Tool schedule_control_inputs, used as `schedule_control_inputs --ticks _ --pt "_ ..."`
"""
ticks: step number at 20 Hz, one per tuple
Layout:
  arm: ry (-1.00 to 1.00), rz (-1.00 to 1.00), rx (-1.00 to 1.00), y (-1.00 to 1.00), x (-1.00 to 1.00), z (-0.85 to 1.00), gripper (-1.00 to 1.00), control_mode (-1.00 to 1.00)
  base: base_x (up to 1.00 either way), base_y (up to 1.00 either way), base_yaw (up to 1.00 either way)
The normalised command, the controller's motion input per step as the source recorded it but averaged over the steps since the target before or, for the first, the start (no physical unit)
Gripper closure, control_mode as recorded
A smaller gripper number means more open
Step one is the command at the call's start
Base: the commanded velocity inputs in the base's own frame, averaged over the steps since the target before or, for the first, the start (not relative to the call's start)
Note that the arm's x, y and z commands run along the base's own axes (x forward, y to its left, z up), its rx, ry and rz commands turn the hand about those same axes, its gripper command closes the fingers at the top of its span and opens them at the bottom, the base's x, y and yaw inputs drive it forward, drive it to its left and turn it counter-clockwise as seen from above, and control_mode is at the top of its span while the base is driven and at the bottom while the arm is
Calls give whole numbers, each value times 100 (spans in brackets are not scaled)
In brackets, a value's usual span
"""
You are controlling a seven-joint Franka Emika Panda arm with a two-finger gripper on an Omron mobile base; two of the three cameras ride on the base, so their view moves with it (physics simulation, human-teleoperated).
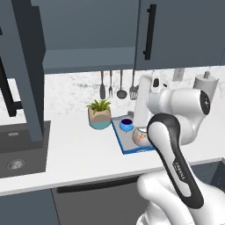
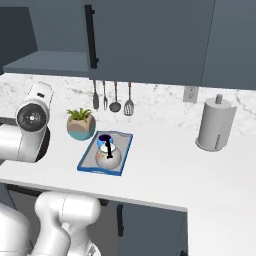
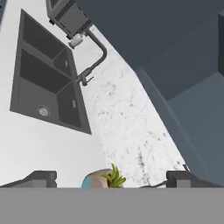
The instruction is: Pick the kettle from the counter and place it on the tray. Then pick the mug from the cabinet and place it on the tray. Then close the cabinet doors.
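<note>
The blue-rimmed tray (image 1: 119, 141) (image 2: 88, 160) lies on the speckled white counter (image 1: 79, 154). The whitish-pink kettle (image 1: 140, 137) (image 2: 108, 158) stands on it, partly behind my arm in the left base view. The small blue mug (image 1: 126, 124) (image 2: 104, 140) sits on the tray's far end. My gripper (image 3: 113, 178) is open, well above the counter, with nothing held between its fingertips (image 3: 41, 177). The cabinet (image 1: 88, 57) (image 2: 45, 62) shows its shelf. Its left door (image 1: 26, 66) stands swung out. The right door (image 1: 180, 35) (image 2: 150, 35) lies flat with the front.
A teal-and-tan plant pot (image 1: 99, 115) (image 2: 81, 126) (image 3: 100, 179) stands left of the tray. Utensils (image 1: 116, 85) (image 2: 112, 97) hang on the backsplash. A dark sink (image 1: 17, 149) (image 3: 43, 87) with a faucet (image 3: 94, 57) is at the left. A grey paper-towel roll (image 2: 215, 125) stands at the right.
</note>
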Motion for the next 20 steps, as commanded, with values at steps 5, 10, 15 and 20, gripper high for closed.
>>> schedule_control_inputs --ticks 5,10,15,20 --pt "-1 0 0 0 -9 0 -100 -100 0 0 0" --pt "-7 0 0 9 -30 0 -100 -100 0 0 0" --pt "-21 2 -7 53 -35 0 -100 -100 0 0 0" --pt "-34 0 -6 74 -24 -5 -100 -100 0 0 0"
